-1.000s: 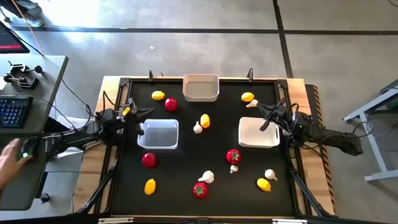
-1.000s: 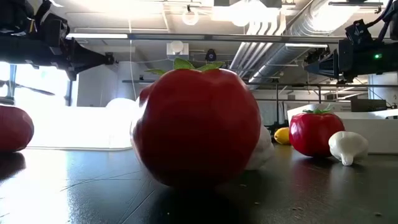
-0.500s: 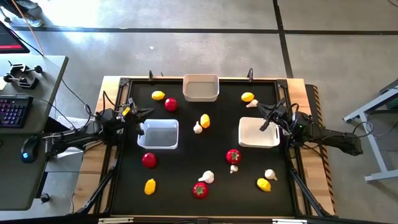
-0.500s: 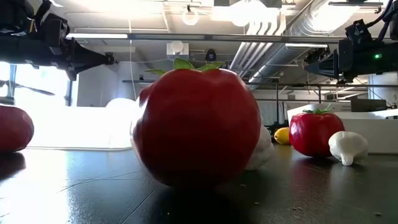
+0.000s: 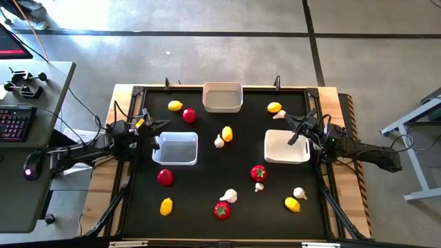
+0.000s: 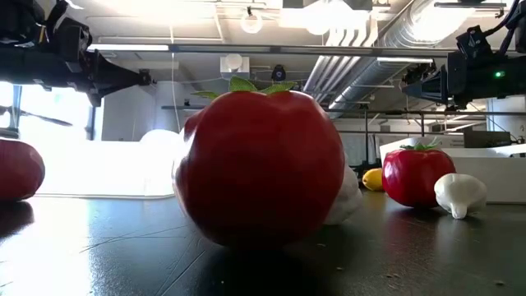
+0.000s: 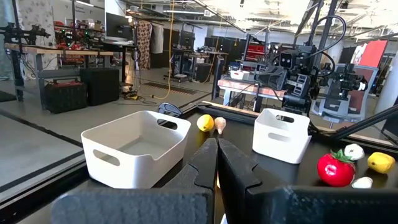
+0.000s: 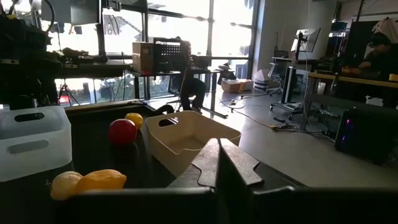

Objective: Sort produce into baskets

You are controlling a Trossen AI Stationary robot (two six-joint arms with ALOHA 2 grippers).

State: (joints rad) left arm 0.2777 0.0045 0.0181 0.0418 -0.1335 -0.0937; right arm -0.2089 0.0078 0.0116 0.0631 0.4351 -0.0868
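The produce lies scattered on the black table: lemons [image 5: 175,106] [image 5: 227,133] [image 5: 292,204], tomatoes [image 5: 189,116] [image 5: 258,173] [image 5: 222,210] and garlic bulbs [image 5: 219,142] [image 5: 229,196] among them. Three white baskets stand at the far middle [image 5: 222,97], the left [image 5: 175,149] and the right [image 5: 286,147]; all look empty. My left gripper [image 5: 165,124] is shut and empty above the left basket's far edge, also in its wrist view [image 7: 216,152]. My right gripper [image 5: 287,119] is shut and empty above the right basket's far edge, near a lemon [image 5: 274,107] and a garlic bulb [image 5: 279,115].
In the low view one tomato [image 6: 263,164] stands close to the camera and hides much of the table; another tomato [image 6: 415,174] and a garlic bulb [image 6: 460,193] show to its right. A desk with a keyboard [image 5: 12,124] stands left of the table.
Both arms have kept still and no produce has moved. A person's hand at the desk left of the table has gone out of view.
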